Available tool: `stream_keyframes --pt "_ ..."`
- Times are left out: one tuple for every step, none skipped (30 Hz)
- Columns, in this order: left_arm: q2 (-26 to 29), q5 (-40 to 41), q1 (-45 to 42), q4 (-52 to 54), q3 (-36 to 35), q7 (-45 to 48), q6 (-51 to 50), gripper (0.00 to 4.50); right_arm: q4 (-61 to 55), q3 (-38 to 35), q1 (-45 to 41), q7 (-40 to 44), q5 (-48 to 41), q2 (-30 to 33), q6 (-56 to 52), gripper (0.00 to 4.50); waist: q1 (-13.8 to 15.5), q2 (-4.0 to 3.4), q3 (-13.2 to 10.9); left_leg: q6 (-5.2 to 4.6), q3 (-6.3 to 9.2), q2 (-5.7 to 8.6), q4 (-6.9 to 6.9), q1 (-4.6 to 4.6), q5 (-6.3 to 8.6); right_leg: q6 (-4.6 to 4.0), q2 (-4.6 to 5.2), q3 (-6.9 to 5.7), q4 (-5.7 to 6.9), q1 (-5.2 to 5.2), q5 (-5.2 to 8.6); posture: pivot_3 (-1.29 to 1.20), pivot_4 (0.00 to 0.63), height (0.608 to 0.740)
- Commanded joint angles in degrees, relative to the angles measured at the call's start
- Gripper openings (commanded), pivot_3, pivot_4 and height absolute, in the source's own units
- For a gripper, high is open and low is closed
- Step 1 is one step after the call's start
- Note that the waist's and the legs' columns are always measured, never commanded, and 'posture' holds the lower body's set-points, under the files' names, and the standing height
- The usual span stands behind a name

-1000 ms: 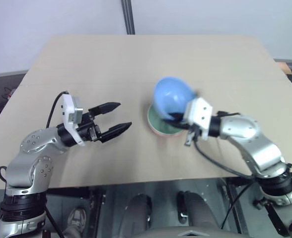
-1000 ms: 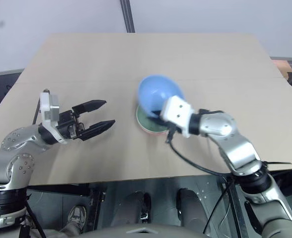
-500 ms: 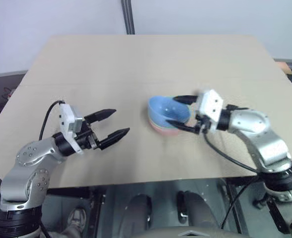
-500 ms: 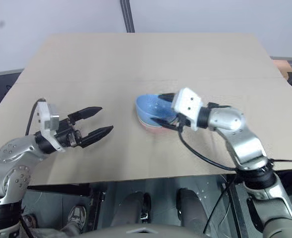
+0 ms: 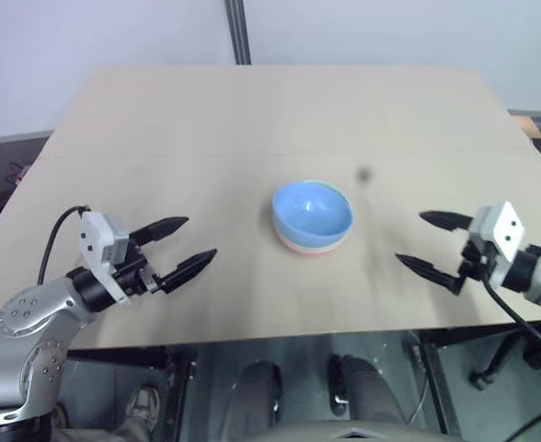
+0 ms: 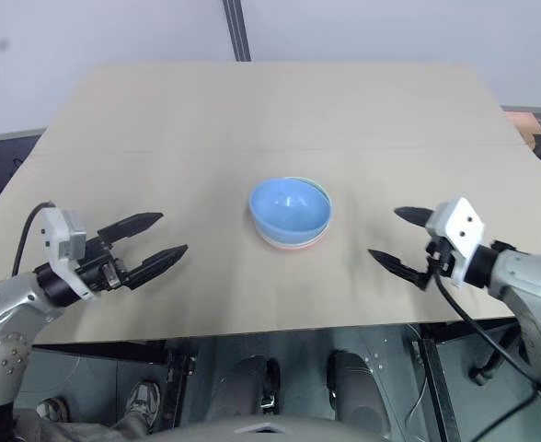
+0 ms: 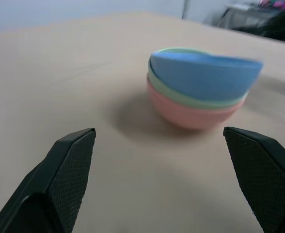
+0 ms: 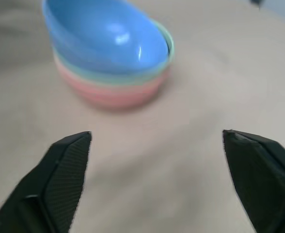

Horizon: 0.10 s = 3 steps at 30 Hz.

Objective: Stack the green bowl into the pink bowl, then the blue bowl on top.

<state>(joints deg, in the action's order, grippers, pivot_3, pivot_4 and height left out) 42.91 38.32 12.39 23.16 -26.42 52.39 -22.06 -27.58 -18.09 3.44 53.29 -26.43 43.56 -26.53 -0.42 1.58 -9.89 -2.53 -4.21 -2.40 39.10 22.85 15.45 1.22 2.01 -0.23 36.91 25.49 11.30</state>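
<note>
Sitting near the middle of the tan table: a stack of three bowls, with the pink bowl at the bottom touching the tabletop, the green bowl nested inside it and showing as a thin mint band, and the blue bowl on top. Blue bowl resting slightly tilted in the stack, its rim raised higher on one side in both wrist views, the hollow facing up. Left gripper hovering over the near left part of the table, well apart from the stack, black fingers spread wide and pointing toward the bowls, nothing between them. Right gripper hovering over the near right part of the table, likewise well apart from the stack, fingers spread wide and pointing back toward the bowls, holding nothing. Stack framed between the open fingertips in the left wrist view and likewise between the right arm's fingertips in the right wrist view. Small dark smudge in the left eye view only, just beyond the stack, toward the right.
</note>
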Motion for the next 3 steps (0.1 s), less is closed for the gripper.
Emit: stream_keyframes --pt "1.0 0.3 3.2 3.2 -3.0 1.0 -0.1 4.5 0.6 -4.3 0.8 2.4 -2.9 1.8 1.2 4.48 -0.2 0.0 0.0 0.0 0.0 -0.01 0.0 -0.02 0.0 0.0 0.0 0.0 0.0 -0.01 0.0 0.0 0.15 0.74" --pt "1.1 -0.1 4.0 3.5 -3.0 1.3 0.4 4.5 0.9 -4.3 1.0 2.7 -2.8 2.1 1.7 4.48 -0.2 0.0 0.0 0.0 0.0 -0.02 0.0 -0.04 0.0 0.01 0.0 0.0 0.0 -0.01 0.0 0.0 0.15 0.74" --pt "1.2 -0.3 4.3 3.6 -3.0 1.3 0.6 4.5 1.5 -4.2 1.1 3.1 -2.6 2.2 2.3 4.48 -0.2 0.0 0.0 0.0 0.02 -0.02 0.0 -0.05 0.0 0.01 -0.01 -0.01 0.01 -0.01 0.0 0.0 0.15 0.74"
